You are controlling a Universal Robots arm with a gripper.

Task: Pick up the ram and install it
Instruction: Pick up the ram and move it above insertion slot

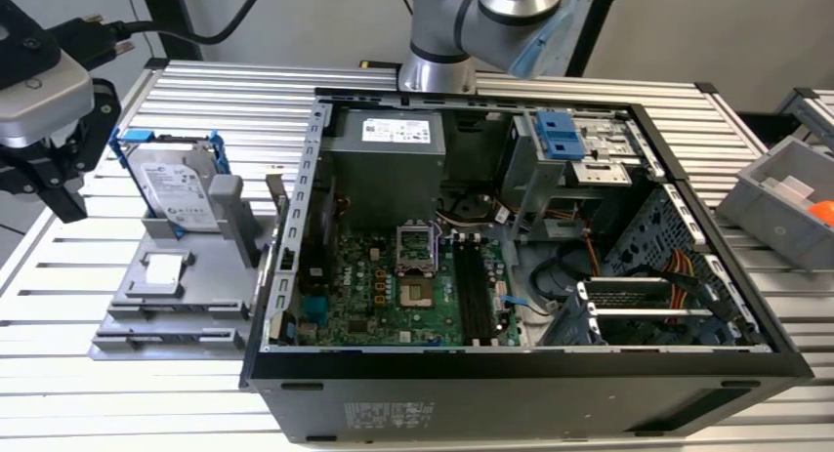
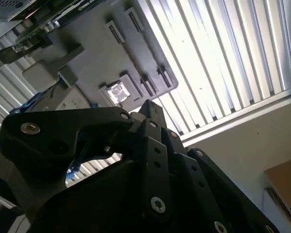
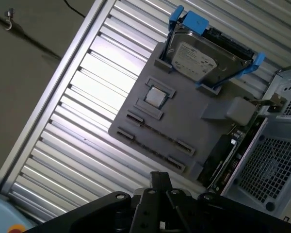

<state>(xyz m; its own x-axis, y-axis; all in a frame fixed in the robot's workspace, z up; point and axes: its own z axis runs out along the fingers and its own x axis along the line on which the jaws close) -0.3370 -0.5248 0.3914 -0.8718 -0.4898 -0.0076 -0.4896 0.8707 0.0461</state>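
- In the exterior view, the gripper [image 1: 68, 210] hangs over the slatted table [image 1: 195, 91] at the exterior view's left, its fingers clenched on nothing. It is just beside the hard drive [image 1: 176, 184], which stands in the grey fixture [image 1: 195, 310]. The ram [image 1: 277, 208] looks to be the thin stick on edge in the fixture's long holders, well apart from the gripper. The memory slots [image 1: 472, 301] on the motherboard [image 1: 378, 296] look vacant.
- In the first wrist view, the gripper [image 3: 160, 178] shows 2 tips pressed together. The ram [image 3: 222, 158] is a dark strip between the end posts of the fixture's long holders (its colour is hard to judge here).
- In the second wrist view, the gripper [image 2: 149, 108] points toward the fixture [image 2: 106, 58]. A good pick probably calls for spreading the jaws first. They should then line up across the stick's thin faces near its middle, and the lift should go straight out of the holder without twisting.
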